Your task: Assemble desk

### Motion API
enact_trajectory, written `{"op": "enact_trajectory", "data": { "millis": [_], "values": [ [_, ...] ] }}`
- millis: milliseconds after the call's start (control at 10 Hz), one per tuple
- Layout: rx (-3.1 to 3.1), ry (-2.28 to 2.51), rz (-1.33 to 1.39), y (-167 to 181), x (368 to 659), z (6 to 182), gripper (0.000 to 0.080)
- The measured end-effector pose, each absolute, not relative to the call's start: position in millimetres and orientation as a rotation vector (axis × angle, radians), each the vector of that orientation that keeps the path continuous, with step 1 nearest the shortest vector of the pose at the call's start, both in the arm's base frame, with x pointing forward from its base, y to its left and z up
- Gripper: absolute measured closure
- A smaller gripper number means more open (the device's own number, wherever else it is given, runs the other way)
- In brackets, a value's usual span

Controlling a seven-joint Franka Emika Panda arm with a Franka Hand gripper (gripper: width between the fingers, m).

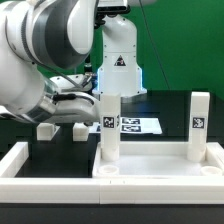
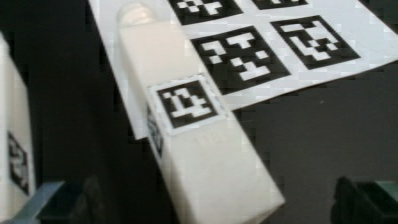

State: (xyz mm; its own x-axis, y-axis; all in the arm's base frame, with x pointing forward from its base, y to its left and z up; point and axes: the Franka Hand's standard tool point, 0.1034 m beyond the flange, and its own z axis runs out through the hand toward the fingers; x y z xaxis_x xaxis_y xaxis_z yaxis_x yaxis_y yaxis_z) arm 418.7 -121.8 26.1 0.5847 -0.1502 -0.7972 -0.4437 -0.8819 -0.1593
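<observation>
Pincer [image 2: 210, 205] wide apart, clamped on nothing, hanging over a flat-lying leg [image 2: 192, 130] that shows between the jaws. Just past that, the marker board [image 2: 267, 50]. Below, the desk top [image 1: 150, 168], carrying two other legs, one well off to one side. Close by, another loose leg [image 1: 45, 130] [image 1: 78, 130] lying on the table [image 1: 60, 148]. About halfway, by the look: two standing, two to go. One top, four legs.

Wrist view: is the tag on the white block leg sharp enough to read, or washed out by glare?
Wrist view: slightly soft, but the black-and-white square tag on the white plastic block leg is legible, no glare over it. Exterior view: the grey-white robot arm is blurred.
</observation>
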Motion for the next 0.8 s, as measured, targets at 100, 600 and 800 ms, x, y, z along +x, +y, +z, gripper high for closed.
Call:
{"op": "enact_trajectory", "data": {
  "millis": [100, 600, 800],
  "values": [
    [-2.473, 0.479, 1.205, -120, 418, 23.5, 0.0150],
    [-2.471, 0.470, 1.227, -112, 408, 9.0, 0.0150],
    [-2.471, 0.472, 1.234, -110, 403, 5.4, 0.0151]
  ]
}}
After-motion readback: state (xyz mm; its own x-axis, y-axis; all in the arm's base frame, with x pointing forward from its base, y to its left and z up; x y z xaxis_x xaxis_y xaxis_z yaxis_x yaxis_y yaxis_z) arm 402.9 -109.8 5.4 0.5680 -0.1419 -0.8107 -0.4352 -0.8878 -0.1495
